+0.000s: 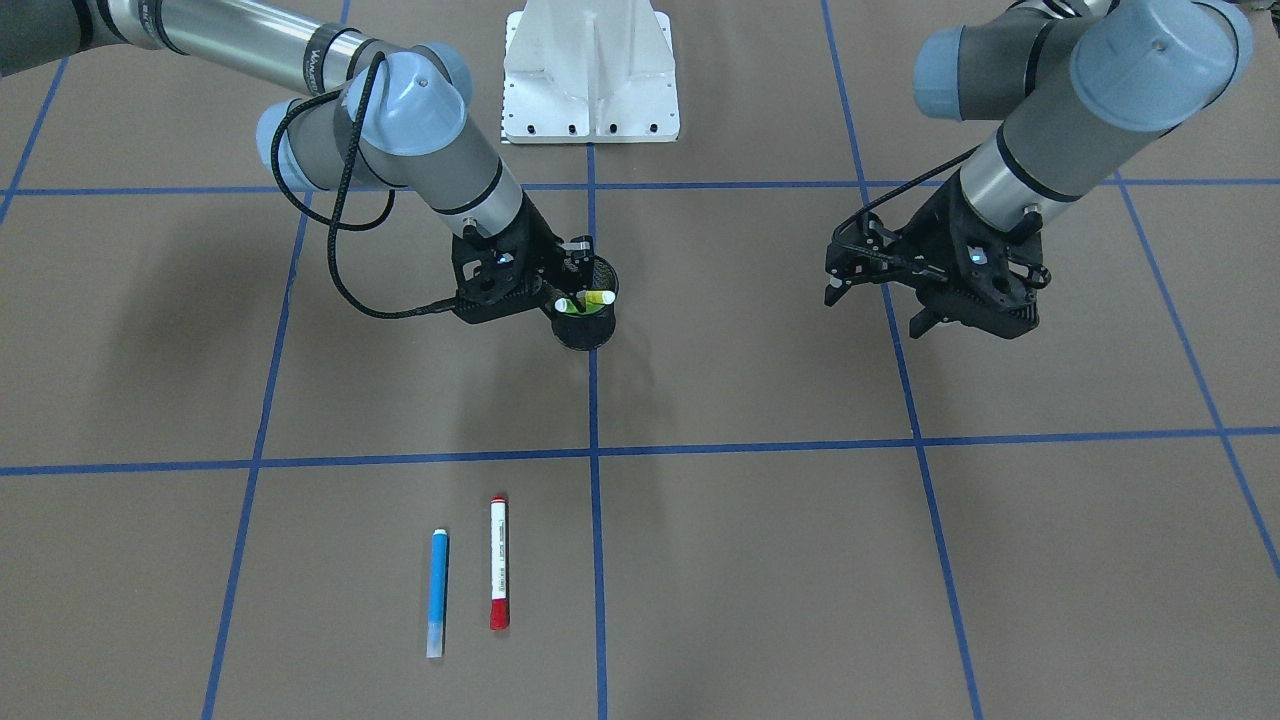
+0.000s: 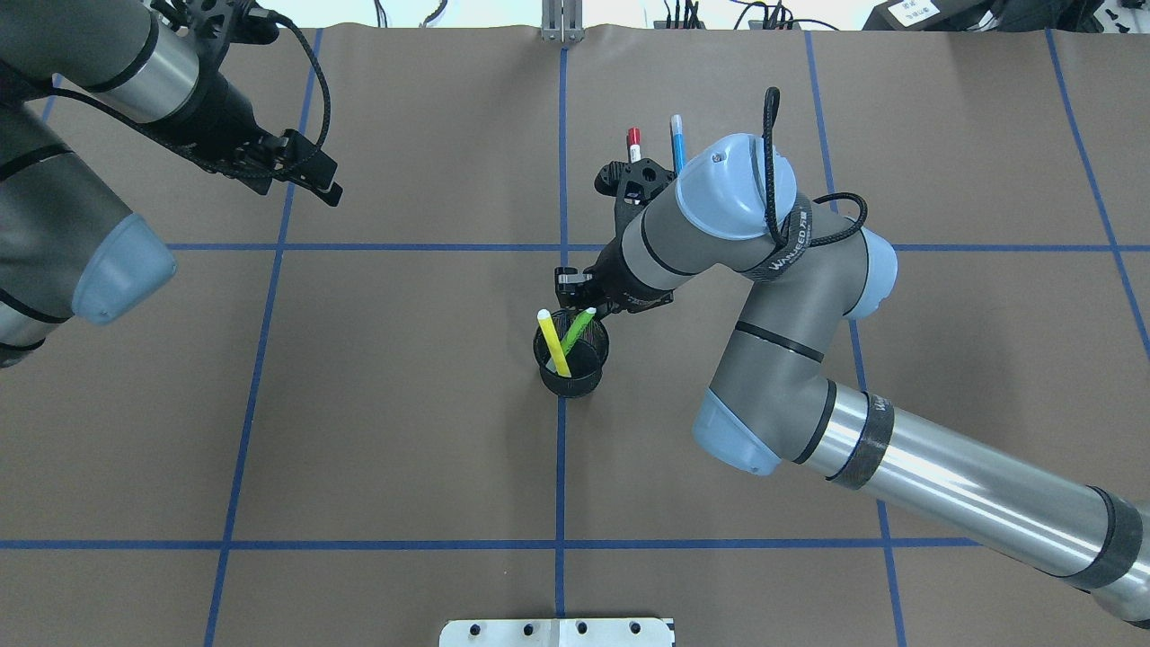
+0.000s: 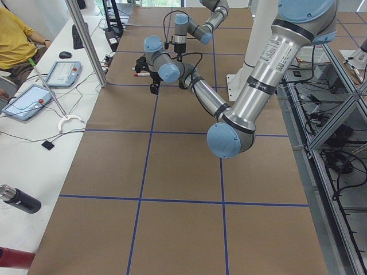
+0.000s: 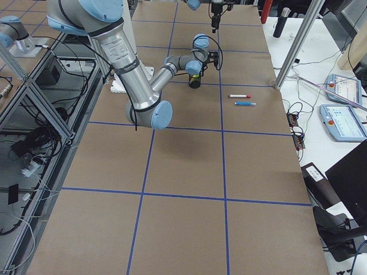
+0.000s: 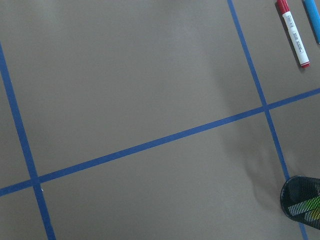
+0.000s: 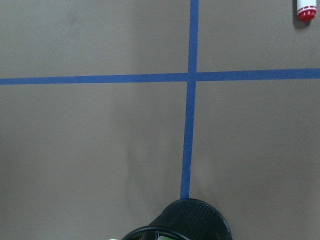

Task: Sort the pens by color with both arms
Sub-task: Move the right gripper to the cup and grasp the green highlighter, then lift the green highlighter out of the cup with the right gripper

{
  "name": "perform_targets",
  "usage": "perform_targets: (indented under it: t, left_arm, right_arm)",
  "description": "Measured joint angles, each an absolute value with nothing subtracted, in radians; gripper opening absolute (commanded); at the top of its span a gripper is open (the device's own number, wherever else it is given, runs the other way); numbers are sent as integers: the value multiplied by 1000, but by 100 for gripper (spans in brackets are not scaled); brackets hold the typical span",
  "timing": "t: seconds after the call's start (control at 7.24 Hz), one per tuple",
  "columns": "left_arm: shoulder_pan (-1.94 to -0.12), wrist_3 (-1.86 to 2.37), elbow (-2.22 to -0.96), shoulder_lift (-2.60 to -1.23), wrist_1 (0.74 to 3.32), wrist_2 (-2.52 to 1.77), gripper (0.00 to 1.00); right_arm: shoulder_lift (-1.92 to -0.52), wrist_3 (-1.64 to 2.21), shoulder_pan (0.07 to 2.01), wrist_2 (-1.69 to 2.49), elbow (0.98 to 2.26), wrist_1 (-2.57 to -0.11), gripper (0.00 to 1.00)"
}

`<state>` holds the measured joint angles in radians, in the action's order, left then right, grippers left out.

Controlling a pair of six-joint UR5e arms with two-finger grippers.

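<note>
Right end effector [image 1: 572, 268] sits just above the rim of the black mesh cup [image 1: 586, 328]; cannot tell whether its fingers are spread or pressed together. Yellow highlighter [image 2: 553, 343] and lime green highlighter [image 2: 578, 330] stand tilted inside the cup. Left end effector [image 1: 877, 308] hangs over the brown tabletop [image 1: 760, 560], fingers spread, holding nothing. Blue pen with clear cap [image 1: 437, 590] and white-barrelled red-capped marker [image 1: 498, 563] lie flat side by side, not touching, well apart from the cup.

Black mesh cup [image 2: 572, 385] stands on blue-taped table [image 2: 404, 431].
</note>
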<state>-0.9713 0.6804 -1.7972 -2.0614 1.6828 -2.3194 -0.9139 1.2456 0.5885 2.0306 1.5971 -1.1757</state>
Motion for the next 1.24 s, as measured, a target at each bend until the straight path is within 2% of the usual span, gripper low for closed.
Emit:
perform_targets:
  t: [0.41,0.83,1.24]
  left_arm:
    - [-971,685,-1799,-2062,1683,-2319,99]
    - [-971,686,-1799,-2062,1683,-2319,99]
    - [-971,686,-1798,-2062,1683,-2319,99]
  right_arm:
    - [-914,1246,587,2032,1603,-1177,17]
    - [-913,1247,595,2033,1628,-1178,0]
    - [-913,1247,651,2025,1757,-1273,0]
